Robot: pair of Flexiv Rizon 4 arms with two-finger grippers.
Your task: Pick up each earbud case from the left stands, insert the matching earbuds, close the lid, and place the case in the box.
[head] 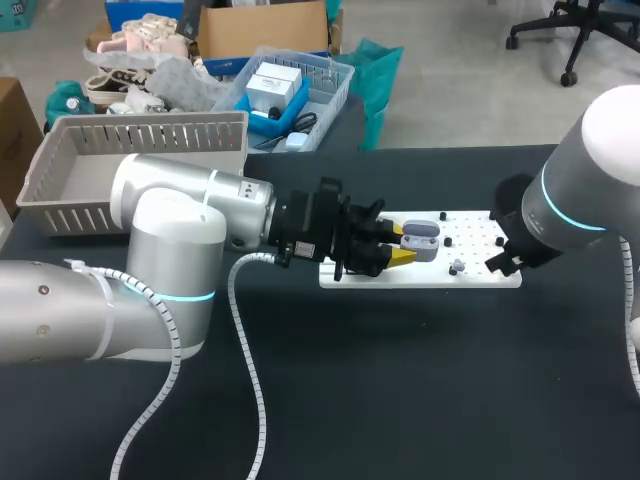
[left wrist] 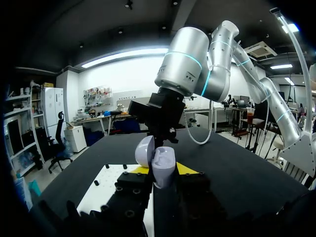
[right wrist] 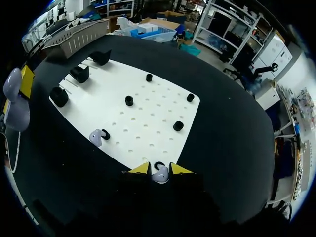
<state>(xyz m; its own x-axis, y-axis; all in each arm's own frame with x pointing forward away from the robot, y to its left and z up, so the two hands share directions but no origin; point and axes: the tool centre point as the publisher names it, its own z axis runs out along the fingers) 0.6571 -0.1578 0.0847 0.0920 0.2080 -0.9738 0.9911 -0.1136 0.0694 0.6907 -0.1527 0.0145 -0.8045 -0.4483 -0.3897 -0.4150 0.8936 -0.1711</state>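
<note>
The left hand (left wrist: 163, 170) is clamped on the earbud case (left wrist: 159, 160), lid open, over the middle of the white board (right wrist: 148, 113); the right hand (right wrist: 160, 170) pinches an earbud (right wrist: 160, 175) at one end, so the case lies to one side of it, toward the left arm.

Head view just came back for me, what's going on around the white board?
The left end effector is shut on the earbud case, holding it with its lid open over the middle of the white board. The right end effector is down at the board's right edge, its yellow tips closed on one earbud. A second earbud lies on the board beside a black peg. Neither of these earbuds is in the case yet.
</note>
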